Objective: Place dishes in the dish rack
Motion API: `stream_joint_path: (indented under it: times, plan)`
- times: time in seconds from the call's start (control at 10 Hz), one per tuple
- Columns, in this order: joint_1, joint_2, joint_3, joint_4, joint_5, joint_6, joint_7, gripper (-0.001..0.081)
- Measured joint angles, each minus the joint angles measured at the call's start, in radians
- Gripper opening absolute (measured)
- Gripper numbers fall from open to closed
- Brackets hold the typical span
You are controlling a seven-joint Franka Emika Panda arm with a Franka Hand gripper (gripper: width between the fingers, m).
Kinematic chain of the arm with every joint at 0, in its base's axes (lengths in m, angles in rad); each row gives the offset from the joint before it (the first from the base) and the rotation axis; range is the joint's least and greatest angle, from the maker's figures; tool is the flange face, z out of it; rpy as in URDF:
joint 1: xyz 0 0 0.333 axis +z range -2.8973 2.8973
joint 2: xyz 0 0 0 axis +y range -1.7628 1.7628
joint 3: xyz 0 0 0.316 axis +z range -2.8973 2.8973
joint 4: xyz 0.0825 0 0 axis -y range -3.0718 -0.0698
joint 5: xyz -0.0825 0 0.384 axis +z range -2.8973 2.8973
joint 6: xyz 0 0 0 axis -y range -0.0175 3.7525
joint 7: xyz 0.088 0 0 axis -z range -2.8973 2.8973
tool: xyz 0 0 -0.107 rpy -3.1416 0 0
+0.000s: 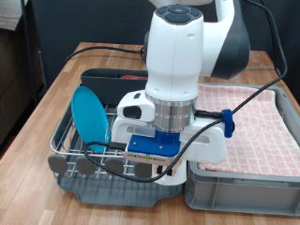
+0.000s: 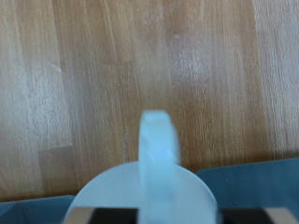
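Light-blue plate [image 1: 92,116] standing upright in dish rack [image 1: 70,150], exterior view's lower left. Gripper partly visible below wrist housing at frame centre; fingers nearly closed, holding the white cup. White cup [image 2: 157,177] blurred, close in wrist view, over wooden table [image 2: 112,75].

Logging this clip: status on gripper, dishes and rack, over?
Gripper partly visible below the arm, low over the rack. Plate standing upright in rack. Cup right under wrist camera. Nothing seen in the way.

White arm [image 1: 178,56] points straight down; its end effector's fingers are partly visible
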Motion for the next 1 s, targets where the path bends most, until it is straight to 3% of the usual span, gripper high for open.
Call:
stream_joint_path:
  times: [0.1,0.2,0.3,0.5,0.6,0.7,1.0]
  plan:
    - [-0.002,0.005,0.0,0.001,0.002,0.0,-0.003,0.0147]
    - [-0.004,0.008,0.002,0.002,0.006,-0.002,-0.008,0.0307]
    - [-0.006,0.009,0.005,0.013,0.01,-0.041,-0.015,0.0307]
    - [-0.007,0.01,0.011,0.067,0.017,-0.192,-0.029,0.0673]
    - [-0.007,0.009,0.015,0.098,0.021,-0.262,-0.031,0.0673]
    - [-0.007,0.009,0.018,0.126,0.028,-0.317,-0.031,0.0774]
    - [-0.007,-0.018,0.022,0.159,0.035,-0.385,-0.031,0.0796]
